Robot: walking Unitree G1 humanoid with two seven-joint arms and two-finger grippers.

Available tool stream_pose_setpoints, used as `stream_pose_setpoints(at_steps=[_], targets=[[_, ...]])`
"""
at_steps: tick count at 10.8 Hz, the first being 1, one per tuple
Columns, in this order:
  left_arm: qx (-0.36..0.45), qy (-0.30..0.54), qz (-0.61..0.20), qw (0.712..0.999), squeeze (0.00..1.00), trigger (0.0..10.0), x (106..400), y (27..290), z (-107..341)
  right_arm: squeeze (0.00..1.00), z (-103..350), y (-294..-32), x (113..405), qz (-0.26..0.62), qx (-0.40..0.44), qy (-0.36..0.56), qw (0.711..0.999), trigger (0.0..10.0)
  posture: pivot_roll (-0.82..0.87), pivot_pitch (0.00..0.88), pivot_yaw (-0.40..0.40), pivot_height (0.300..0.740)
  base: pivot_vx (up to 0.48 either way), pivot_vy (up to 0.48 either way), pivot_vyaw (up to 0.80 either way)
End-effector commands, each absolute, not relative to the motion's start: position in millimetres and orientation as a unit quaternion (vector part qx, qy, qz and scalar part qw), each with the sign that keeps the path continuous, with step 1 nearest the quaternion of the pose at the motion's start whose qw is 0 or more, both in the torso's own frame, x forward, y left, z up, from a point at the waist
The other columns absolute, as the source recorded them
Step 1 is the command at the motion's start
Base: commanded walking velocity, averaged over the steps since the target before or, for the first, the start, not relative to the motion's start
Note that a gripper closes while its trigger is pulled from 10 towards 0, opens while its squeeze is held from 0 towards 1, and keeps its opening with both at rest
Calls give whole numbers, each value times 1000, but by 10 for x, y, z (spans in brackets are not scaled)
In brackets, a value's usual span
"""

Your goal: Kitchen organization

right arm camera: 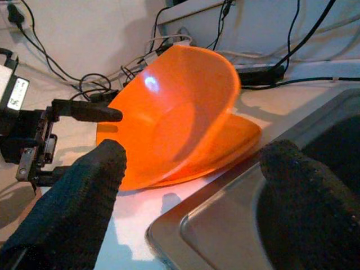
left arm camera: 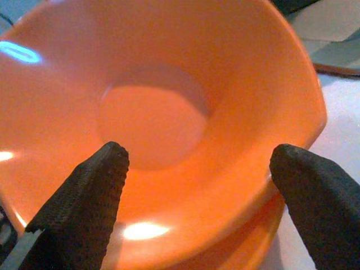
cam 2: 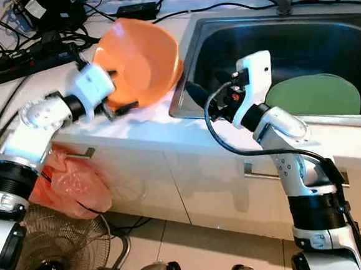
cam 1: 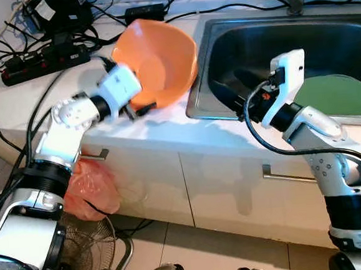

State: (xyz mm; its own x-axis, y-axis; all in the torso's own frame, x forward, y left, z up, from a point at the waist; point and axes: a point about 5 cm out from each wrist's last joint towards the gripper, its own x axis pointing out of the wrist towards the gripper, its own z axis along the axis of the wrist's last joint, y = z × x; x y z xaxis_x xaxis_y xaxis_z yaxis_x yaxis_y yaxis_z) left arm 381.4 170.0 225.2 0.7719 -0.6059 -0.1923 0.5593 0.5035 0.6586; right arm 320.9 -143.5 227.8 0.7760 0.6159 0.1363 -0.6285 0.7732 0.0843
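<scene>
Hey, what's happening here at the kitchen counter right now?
The robot's left tool is at the rim of a tilted orange bowl, which sits on another orange dish on the white counter beside the sink. Its fingers look spread around the rim. The right tool hovers open over the sink's edge, facing the bowl. A green plate lies in the sink.

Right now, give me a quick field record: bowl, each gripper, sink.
orange bowl: tilted up on the counter, resting on a second orange piece beneath it
left gripper: fingers open either side of the bowl's near rim
right gripper: open, at the sink's edge, facing the bowl
sink: holds a green plate
</scene>
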Motion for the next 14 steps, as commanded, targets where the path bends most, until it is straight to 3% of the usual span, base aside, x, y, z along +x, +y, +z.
stream_pose_setpoints(at_steps=[1,6,11,14], targets=[[382,-34,-336,860,0,10000,3829,1727,2323,0,2281,-1401,3169,335,64,-47,939,10000,102,114,118,740,0,0,0],[367,-74,-284,883,0,10000,3954,1841,2647,0,2246,-1444,3159,310,66,-36,948,10000,112,101,112,740,0,0,0],[387,-94,-384,833,0,10000,3862,1717,2702,0,2227,-1435,3164,310,62,-32,948,10000,116,102,115,740,0,0,0],[396,-72,-392,827,0,10000,3870,1764,2605,0,2219,-1432,3169,309,63,-30,948,10000,117,103,117,740,0,0,0]])
